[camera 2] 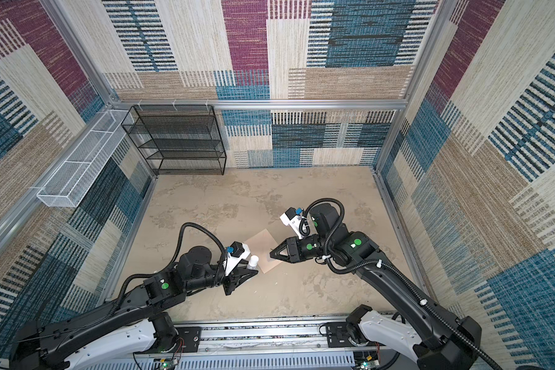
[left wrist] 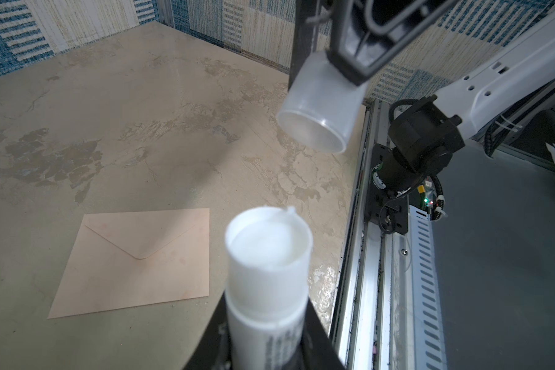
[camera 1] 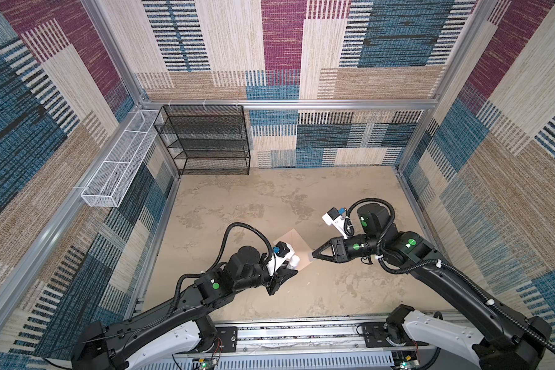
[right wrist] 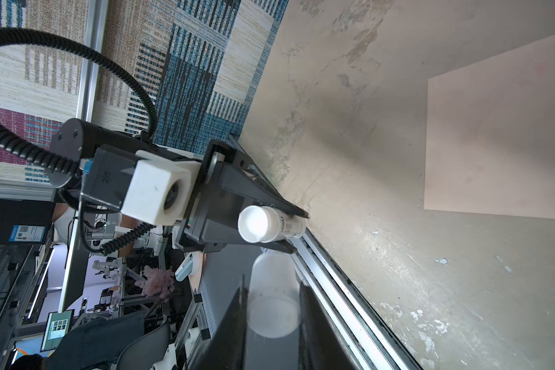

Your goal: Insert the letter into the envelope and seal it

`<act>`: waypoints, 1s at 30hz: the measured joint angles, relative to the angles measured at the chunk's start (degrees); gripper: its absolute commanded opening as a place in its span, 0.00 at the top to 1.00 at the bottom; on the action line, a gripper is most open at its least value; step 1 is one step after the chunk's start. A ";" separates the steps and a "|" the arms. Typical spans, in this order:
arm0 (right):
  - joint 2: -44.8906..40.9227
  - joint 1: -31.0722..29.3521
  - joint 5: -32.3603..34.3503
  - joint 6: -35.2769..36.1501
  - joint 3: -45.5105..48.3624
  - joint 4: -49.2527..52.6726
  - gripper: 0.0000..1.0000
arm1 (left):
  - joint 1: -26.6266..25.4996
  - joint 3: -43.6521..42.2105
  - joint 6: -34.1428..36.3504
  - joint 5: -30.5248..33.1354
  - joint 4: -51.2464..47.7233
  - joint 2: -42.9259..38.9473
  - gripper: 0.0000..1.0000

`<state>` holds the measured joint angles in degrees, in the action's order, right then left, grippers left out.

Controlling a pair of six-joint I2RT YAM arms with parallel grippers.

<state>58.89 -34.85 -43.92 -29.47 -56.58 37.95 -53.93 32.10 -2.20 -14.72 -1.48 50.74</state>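
The peach paper envelope [camera 1: 297,243] is lying flat mid-frame. The left gripper [left wrist: 266,323] is clamping a white cylindrical glue stick [left wrist: 268,256]; the right gripper [left wrist: 350,69] is pinching its translucent cap [left wrist: 318,109].

Reads pale peach-pink all over the envelope [left wrist: 132,266], plain but for faint pinker specks. White on the glue stick [left wrist: 266,272], with grey print along its label. Frosted, see-through white on the cap [left wrist: 318,105]. Black on the left gripper [right wrist: 300,233] and the right gripper [camera 1: 311,254]. Runs black along both arms [camera 1: 462,282] too, with round green dots [camera 1: 216,286] and white base shells [camera 1: 173,339]. Mottled beige across the tabletop [camera 1: 269,198], blotched grey-brown. Woven patchwork on the walls [camera 1: 282,48]: blue, magenta, cream and tan blocks, some striped black. Black mesh for the rack [camera 1: 205,141] at the tabletop's far left corner. White mesh for the basket [camera 1: 116,169] above its left edge.
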 measured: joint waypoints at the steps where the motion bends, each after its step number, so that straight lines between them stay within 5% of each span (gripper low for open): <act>1: -0.07 -0.07 0.00 -0.04 0.13 -0.37 0.73 | -0.22 0.15 0.02 0.02 0.26 0.28 1.00; 30: 1.09 -1.77 -0.94 -1.95 1.92 -5.05 0.74 | -2.73 2.32 0.42 1.03 4.61 6.23 1.00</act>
<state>59.99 -36.62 -44.86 -31.42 -54.65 32.91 -56.66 34.41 -1.78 -13.69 3.14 56.97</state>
